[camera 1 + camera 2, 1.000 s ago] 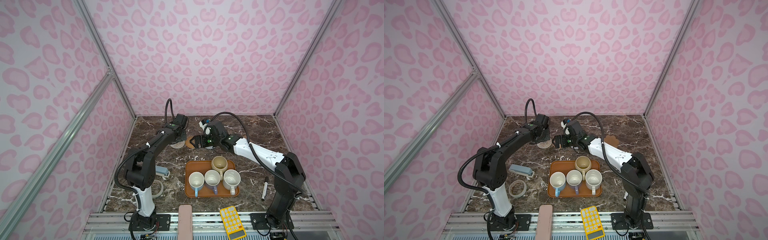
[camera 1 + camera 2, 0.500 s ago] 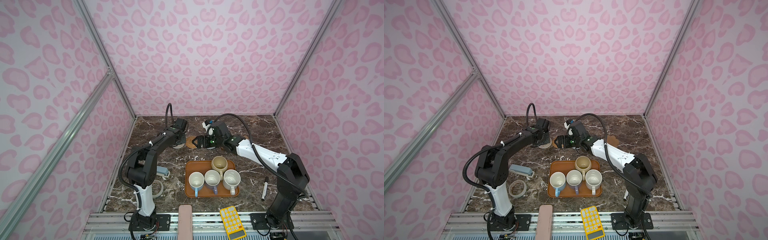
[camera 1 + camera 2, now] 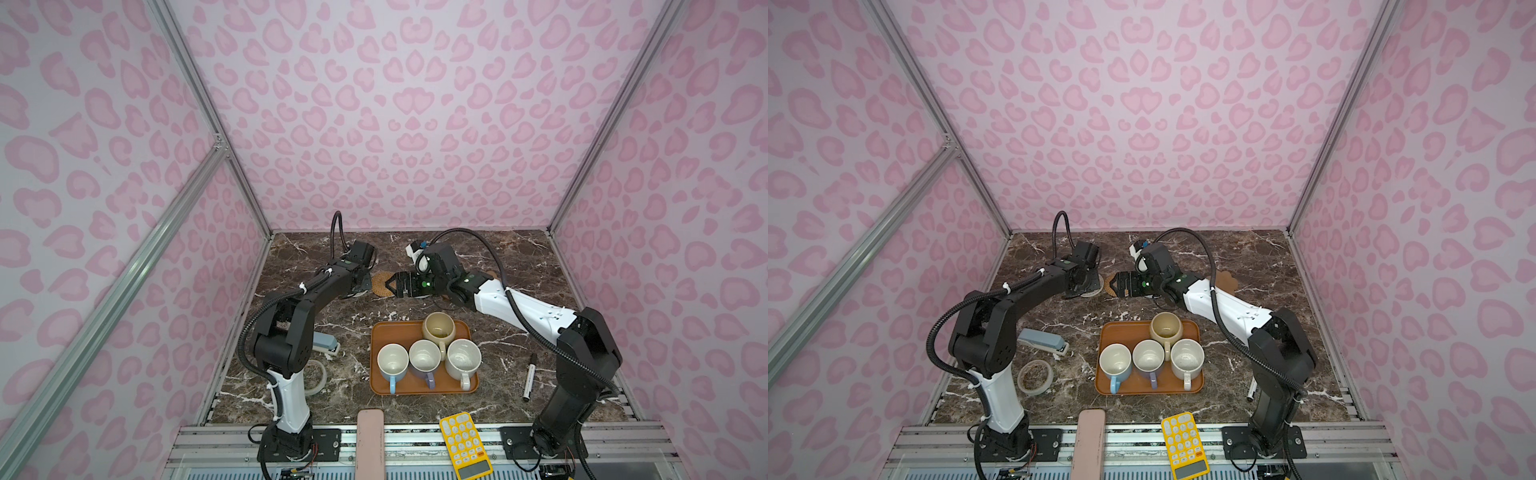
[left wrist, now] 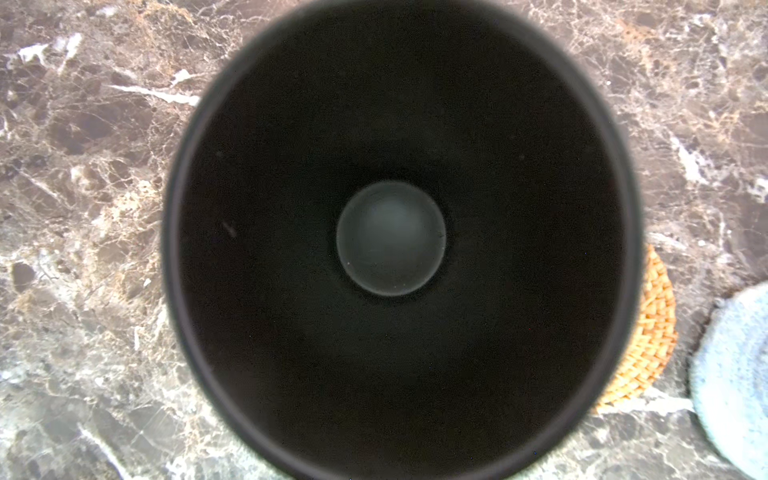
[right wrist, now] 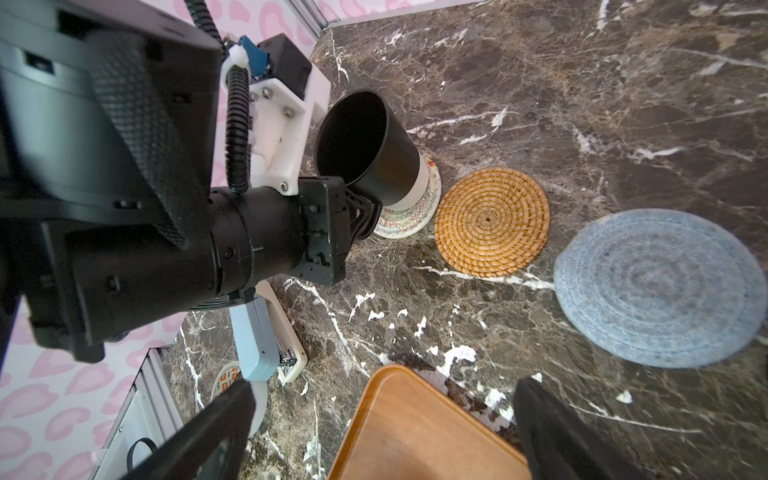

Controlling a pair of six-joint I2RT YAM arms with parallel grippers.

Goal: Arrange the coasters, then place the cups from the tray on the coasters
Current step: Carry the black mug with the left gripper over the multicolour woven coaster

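Note:
My left gripper (image 5: 368, 208) is shut on the black cup (image 5: 365, 145). It holds the cup upright, its base over the white woven coaster (image 5: 409, 218). The cup's dark inside (image 4: 390, 237) fills the left wrist view. The tan rattan coaster (image 5: 491, 221) and the light blue coaster (image 5: 658, 286) lie in a row beside the white one. A paw-shaped coaster (image 3: 1227, 280) shows behind the right arm. My right gripper (image 3: 388, 284) stands open and empty by the rattan coaster. On the tray (image 3: 399, 332) stand the cream-yellow (image 3: 438, 328), light blue (image 3: 392, 363), lavender (image 3: 424, 358) and speckled white (image 3: 462, 359) cups.
A blue-grey stapler (image 3: 1044, 343) and a tape ring (image 3: 1035, 376) lie at the front left by the left arm's base. A marker (image 3: 528, 376) lies right of the tray. A yellow calculator (image 3: 465, 444) and a pink bar (image 3: 370, 444) sit on the front rail.
The left wrist has sunk a little with the black cup, and the arm now covers the white coaster in the top views. The right arm has barely moved.

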